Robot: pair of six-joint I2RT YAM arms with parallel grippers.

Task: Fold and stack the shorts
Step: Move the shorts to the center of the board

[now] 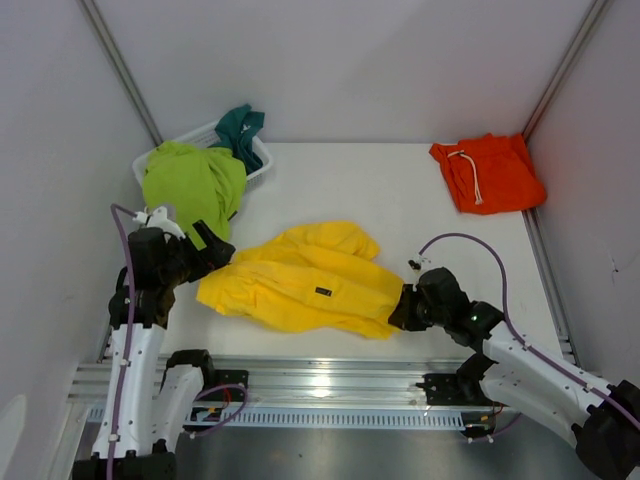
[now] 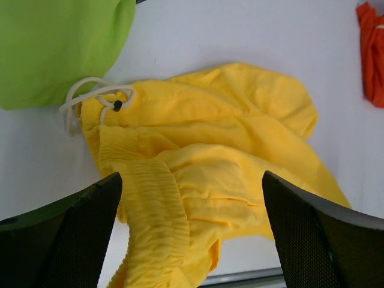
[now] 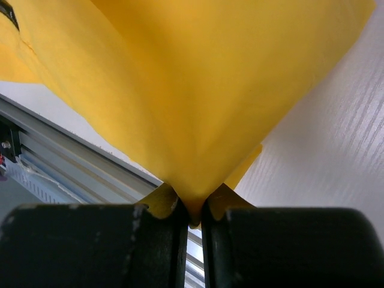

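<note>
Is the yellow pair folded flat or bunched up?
Bunched up: the yellow shorts lie rumpled on the table, one edge pinched in the right gripper.

The white table [image 1: 400,200] carries yellow shorts [image 1: 300,280], orange shorts [image 1: 490,175] and a white basket [image 1: 262,160].

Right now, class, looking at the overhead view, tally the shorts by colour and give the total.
Yellow shorts: 1
Orange shorts: 1
Lime-green shorts: 1
Teal shorts: 1
Total: 4
</note>
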